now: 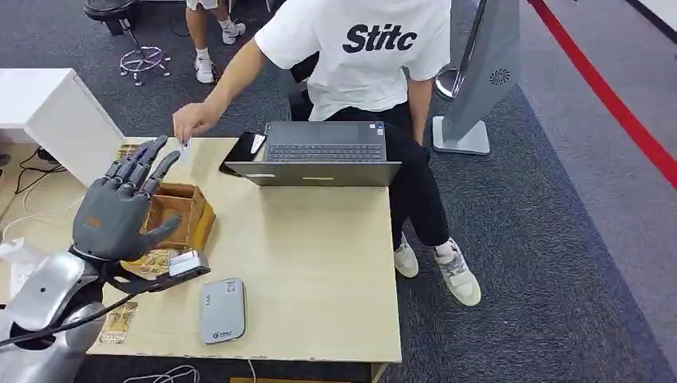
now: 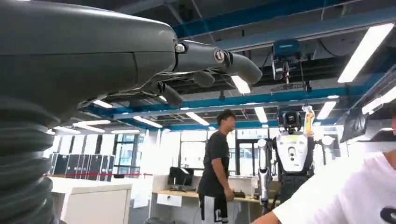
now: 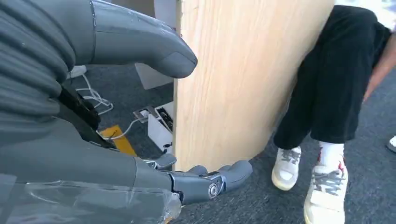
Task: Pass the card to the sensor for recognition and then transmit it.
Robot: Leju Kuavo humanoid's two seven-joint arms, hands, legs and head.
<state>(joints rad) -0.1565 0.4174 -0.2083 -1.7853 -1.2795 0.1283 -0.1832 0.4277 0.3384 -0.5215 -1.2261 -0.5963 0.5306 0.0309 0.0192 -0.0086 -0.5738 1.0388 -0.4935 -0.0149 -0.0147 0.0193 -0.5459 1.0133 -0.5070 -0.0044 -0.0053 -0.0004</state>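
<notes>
My left hand point(image 1: 120, 207) is raised over the left side of the table, fingers spread and holding nothing. Just beyond its fingertips a person's hand point(image 1: 192, 120) pinches a small white card point(image 1: 184, 152). The grey flat sensor point(image 1: 222, 309) lies near the table's front edge, to the right of my left arm. In the left wrist view my left hand point(image 2: 154, 60) points up toward the ceiling with its fingers point(image 2: 233, 63) extended. My right hand point(image 3: 140, 140) hangs beside the table's wooden side panel point(image 3: 233, 79), thumb and fingers apart, with nothing in it.
An open wooden box point(image 1: 180, 214) sits under my left hand, and a small silver device point(image 1: 185, 263) is mounted on my left wrist. A laptop point(image 1: 323, 153) and a black phone point(image 1: 242, 149) lie at the far edge. The person in a white shirt point(image 1: 359, 48) sits behind the table.
</notes>
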